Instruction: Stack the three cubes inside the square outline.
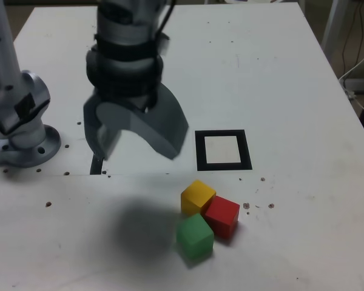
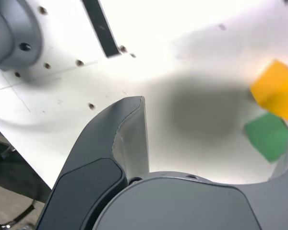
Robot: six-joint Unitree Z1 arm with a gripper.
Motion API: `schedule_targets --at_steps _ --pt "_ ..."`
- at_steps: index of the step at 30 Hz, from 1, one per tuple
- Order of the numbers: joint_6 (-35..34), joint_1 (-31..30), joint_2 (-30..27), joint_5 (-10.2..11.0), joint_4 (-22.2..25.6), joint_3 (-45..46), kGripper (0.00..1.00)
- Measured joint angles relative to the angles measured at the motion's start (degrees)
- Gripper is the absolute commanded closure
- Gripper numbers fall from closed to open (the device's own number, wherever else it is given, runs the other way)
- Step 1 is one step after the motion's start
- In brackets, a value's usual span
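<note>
In the exterior view, the gripper (image 1: 136, 142) hovers above the table (image 1: 291, 97) with its jaws wide apart, nothing between them. The yellow (image 1: 197, 197), red (image 1: 222, 217) and green cubes (image 1: 195, 236) huddle (rather cosily) at five o'clock from it, the square outline (image 1: 247, 151) at three.

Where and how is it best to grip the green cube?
Likely from above, pinching the green cube by its two opposite side faces not turned towards the red cube; it sits flat and turned, with those sides free.
</note>
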Motion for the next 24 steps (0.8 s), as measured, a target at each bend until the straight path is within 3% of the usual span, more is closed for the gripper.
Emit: schedule_targets --at_steps 8,24 --pt "0.5 -4.0 6.5 0.1 1.7 -9.0 0.0" --pt "4.9 -5.1 16.8 1.8 0.2 -19.0 0.0"
